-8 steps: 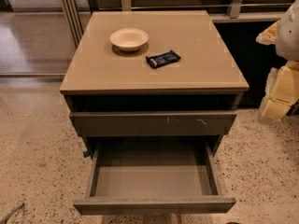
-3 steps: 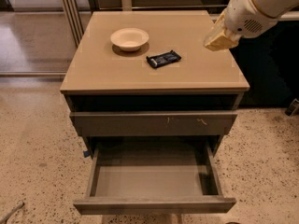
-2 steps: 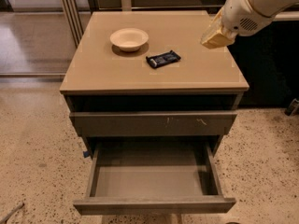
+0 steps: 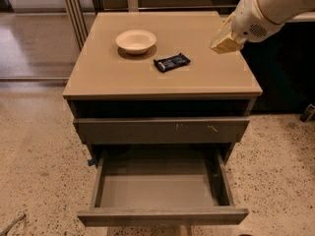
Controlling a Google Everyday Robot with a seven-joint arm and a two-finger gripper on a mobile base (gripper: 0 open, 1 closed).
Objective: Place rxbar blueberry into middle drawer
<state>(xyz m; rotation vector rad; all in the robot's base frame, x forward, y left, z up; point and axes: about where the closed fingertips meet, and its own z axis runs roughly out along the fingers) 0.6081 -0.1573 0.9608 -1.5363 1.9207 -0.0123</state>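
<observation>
- The end effector (image 4: 226, 39) hangs over the far right part of the worktop (image 4: 147, 77), near its right edge. It shows as a pale yellowish tip at the end of a thick white arm (image 4: 275, 6) that comes in from the upper right corner of the camera view.
- Whether the end effector is open or closed cannot be told from this view. Nothing can be seen in its grasp.
- The rxbar blueberry (image 4: 172, 62) lies flat on the worktop, to the left of the end effector and a little nearer the camera. It is apart from the end effector and set at a slight angle to the worktop's edges.
- Farther left of the end effector, beyond the bar, a cream round bowl (image 4: 136, 41) stands upright on the worktop. It is near the bar but not touching it.
- Below the end effector, under the worktop's front edge, there is a dark open slot (image 4: 162, 108). Under the slot is a closed drawer front with small pale scratches (image 4: 162, 130).
- Lowest and nearest the camera, the middle drawer (image 4: 157, 191) stands pulled out, its flat grey floor bare.
- The cabinet stands on a speckled floor (image 4: 34, 156).
</observation>
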